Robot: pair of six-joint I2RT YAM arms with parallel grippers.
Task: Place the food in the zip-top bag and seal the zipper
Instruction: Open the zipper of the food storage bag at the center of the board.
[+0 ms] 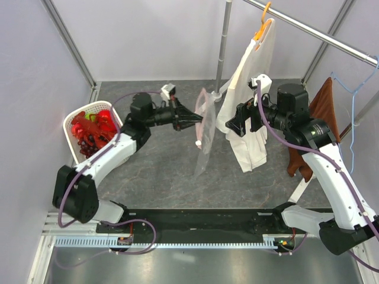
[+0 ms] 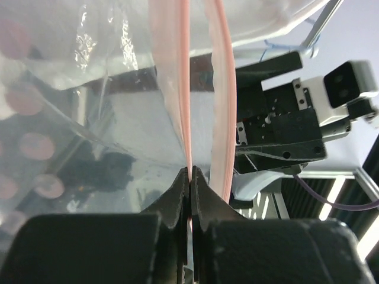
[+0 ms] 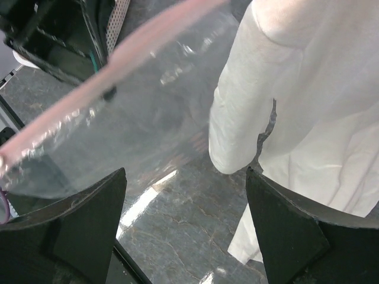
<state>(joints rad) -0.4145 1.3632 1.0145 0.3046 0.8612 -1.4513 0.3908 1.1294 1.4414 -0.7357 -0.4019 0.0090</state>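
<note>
The clear zip-top bag (image 1: 204, 133) hangs in mid-air over the table's middle, its pink zipper (image 1: 199, 118) running down its left edge. My left gripper (image 1: 200, 125) is shut on one pink strip (image 2: 186, 89) of the zipper; the second strip (image 2: 224, 118) bows away to the right, so the mouth stands open. My right gripper (image 1: 227, 125) is open and empty just right of the bag, which fills the upper left of the right wrist view (image 3: 130, 106). The food (image 1: 92, 131), a red lobster, dark red grapes, red round pieces and a green piece, lies in the white basket (image 1: 71, 121) at far left.
A cream shirt (image 1: 249, 106) hangs on an orange hanger from a metal rail, right behind my right gripper and close to its fingers (image 3: 284, 219). A brown cloth (image 1: 323, 112) hangs at far right. A rack pole (image 1: 222, 53) stands behind the bag.
</note>
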